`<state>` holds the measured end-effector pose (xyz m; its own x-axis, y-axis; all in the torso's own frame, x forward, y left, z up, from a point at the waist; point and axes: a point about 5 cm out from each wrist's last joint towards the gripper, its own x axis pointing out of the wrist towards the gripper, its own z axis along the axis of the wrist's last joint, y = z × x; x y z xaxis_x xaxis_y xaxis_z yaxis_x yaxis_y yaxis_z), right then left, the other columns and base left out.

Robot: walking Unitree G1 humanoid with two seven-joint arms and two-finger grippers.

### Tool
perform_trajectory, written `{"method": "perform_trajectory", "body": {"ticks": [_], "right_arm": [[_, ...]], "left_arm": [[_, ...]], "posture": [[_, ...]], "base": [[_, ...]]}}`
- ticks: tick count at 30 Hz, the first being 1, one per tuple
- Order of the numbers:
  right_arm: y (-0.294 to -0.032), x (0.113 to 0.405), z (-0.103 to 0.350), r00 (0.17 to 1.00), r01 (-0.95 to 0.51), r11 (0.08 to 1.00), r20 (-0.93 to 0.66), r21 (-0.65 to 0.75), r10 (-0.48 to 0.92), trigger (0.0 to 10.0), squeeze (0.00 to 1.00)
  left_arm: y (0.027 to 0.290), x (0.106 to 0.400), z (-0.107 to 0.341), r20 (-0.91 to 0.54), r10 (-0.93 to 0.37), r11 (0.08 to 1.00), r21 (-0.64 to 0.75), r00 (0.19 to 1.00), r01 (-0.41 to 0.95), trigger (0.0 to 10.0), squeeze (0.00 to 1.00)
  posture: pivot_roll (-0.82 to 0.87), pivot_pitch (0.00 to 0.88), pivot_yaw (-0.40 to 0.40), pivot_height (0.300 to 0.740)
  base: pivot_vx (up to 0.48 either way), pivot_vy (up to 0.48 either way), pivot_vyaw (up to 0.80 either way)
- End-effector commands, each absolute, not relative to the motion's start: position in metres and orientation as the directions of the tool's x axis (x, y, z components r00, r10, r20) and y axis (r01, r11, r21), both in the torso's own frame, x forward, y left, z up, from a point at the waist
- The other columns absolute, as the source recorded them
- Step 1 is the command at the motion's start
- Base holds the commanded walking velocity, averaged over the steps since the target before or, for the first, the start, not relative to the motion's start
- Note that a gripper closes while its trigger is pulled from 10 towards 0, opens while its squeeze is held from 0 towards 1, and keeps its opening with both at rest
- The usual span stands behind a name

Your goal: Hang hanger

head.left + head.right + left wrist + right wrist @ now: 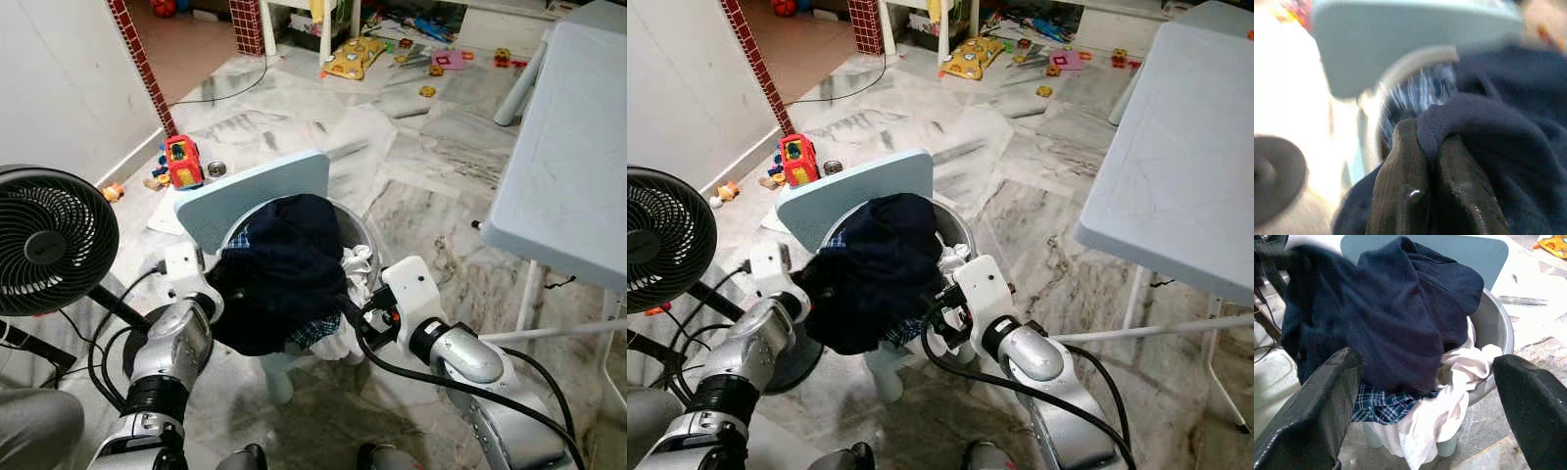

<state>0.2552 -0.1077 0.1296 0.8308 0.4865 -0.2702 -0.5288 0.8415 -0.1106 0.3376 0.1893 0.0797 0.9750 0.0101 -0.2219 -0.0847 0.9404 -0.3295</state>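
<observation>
While the left gripper (1432,147) pinches the navy garment (279,269), the right gripper (1425,396) gapes wide beside it

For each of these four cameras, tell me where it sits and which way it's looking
Left eye: on the head, facing down at the basin of clothes; both silver arms show.
Right eye: beside it, same scene.
Left wrist: along the left gripper, shut on the navy garment.
Right wrist: along the open right gripper, fingers either side of the basin.
Shared: the garment, the basin and the blue chair.
</observation>
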Motion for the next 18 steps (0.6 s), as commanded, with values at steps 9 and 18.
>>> {"method": "perform_trajectory", "body": {"ticks": [9, 18], "right_arm": [[-0.102, 0.255, 0.128, 0.829, -0.533, 0.840, -0.265, -0.103, 0.493, 10.0, 0.00], [-0.102, 0.253, 0.127, 0.839, -0.515, 0.852, -0.261, -0.097, 0.478, 10.0, 0.00]], "left_arm": [[0.228, 0.349, 0.139, 0.020, 0.174, 0.961, -0.220, 0.985, -0.165, 0.0, 0.00], [0.185, 0.375, 0.162, 0.073, -0.032, 0.998, -0.049, 0.997, 0.036, 0.0, 0.00]], "posture": [[-0.15, 0.136, 0.075, 0.740], [-0.16, 0.137, 0.087, 0.740]], "base": [[0.000, 0.000, 0.00], [0.000, 0.000, 0.00]]}}
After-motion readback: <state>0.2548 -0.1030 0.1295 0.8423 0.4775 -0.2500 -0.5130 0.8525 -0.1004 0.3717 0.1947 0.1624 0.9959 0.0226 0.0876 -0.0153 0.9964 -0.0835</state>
